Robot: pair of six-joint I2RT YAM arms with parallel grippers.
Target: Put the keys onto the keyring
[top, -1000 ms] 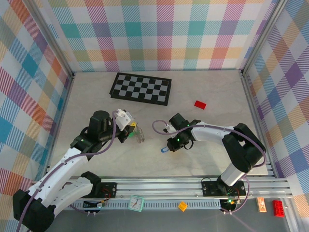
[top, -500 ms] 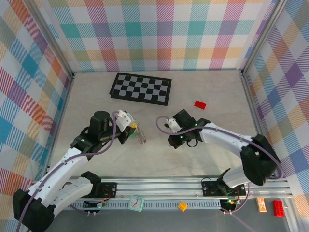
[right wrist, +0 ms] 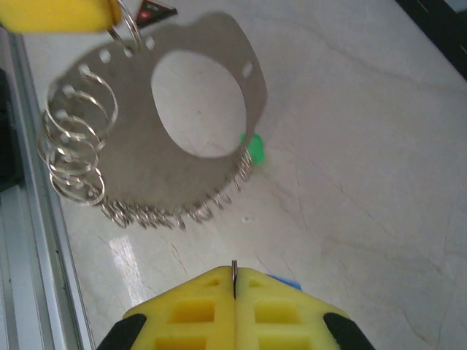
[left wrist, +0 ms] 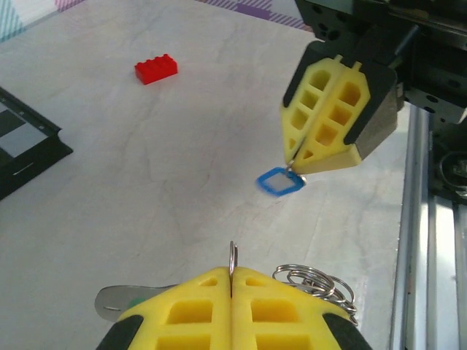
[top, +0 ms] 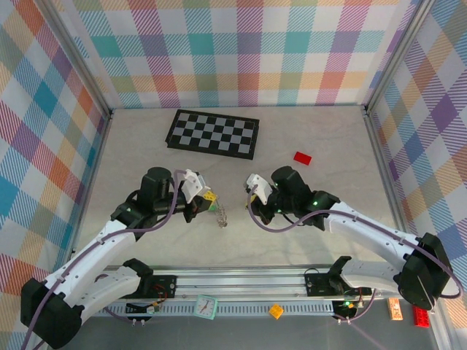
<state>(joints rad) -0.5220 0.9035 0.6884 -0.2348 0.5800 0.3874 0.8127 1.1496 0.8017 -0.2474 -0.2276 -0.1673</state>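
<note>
Pale marbled table (top: 146, 157): broad bare room across the upper half and far right of the overhead frame. Plaid walls (top: 233, 51) close three sides, and a metal rail (top: 241, 281) runs along the lower edge.
Left arm (top: 109, 240): rises from the lower left to frame centre, wrist turned rightward.
Right arm (top: 365, 222): sweeps in from the lower right to centre and faces the left arm across a small gap.
Chequered board (top: 212, 133): upper centre, well apart from both arms.
Keyring (right wrist: 182, 40): a flat grey plate with a large hole and many small split rings. It hangs from the left end effector (top: 211, 203), whose fingers are pressed together on one ring.
Red brick (top: 302, 157): right of centre, alone.
Blue key (left wrist: 279, 181): its head dangles under the right end effector (left wrist: 295, 165), which is clamped tight on a thin metal ring.
Green key (right wrist: 255, 148): its head peeks from behind the plate's rim; how it is attached is unclear.
</note>
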